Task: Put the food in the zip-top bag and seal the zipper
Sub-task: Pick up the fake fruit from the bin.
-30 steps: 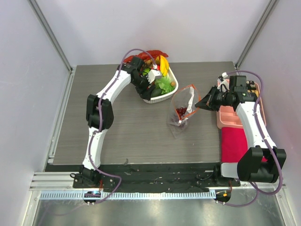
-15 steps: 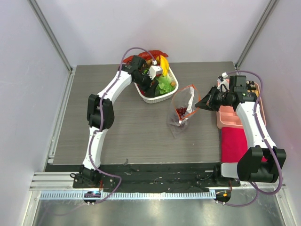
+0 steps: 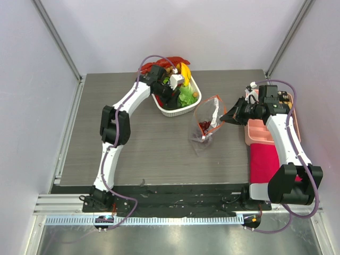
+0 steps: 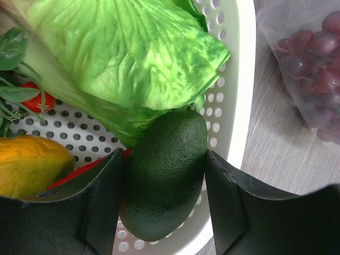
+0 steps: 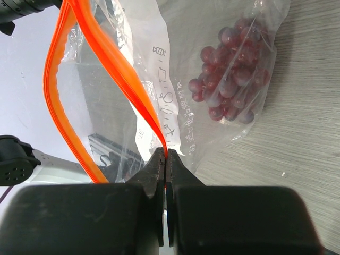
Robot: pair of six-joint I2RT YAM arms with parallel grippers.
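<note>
A white perforated basket (image 3: 179,110) at the back holds the food: a green lettuce leaf (image 4: 127,58), a small red tomato (image 4: 40,100), a yellow-orange piece (image 4: 26,164) and a dark green avocado (image 4: 164,175). My left gripper (image 3: 171,91) reaches into the basket, and its jaws press both sides of the avocado (image 4: 164,210) at the basket's rim (image 4: 236,106). The clear zip-top bag (image 3: 208,118) stands mouth up with dark purple grapes (image 5: 234,69) inside. My right gripper (image 5: 166,155) is shut on the orange-red zipper strip (image 5: 106,58) and holds the mouth open; it also shows in the top view (image 3: 226,118).
A pink divided tray (image 3: 265,130) and a red cloth (image 3: 264,162) lie at the right edge under my right arm. Red and yellow toy food (image 3: 180,66) piles at the basket's far side. Walls close the table's left, back and right.
My left gripper has shifted slightly within the basket towards its far side. The right arm and the bag have not moved.
</note>
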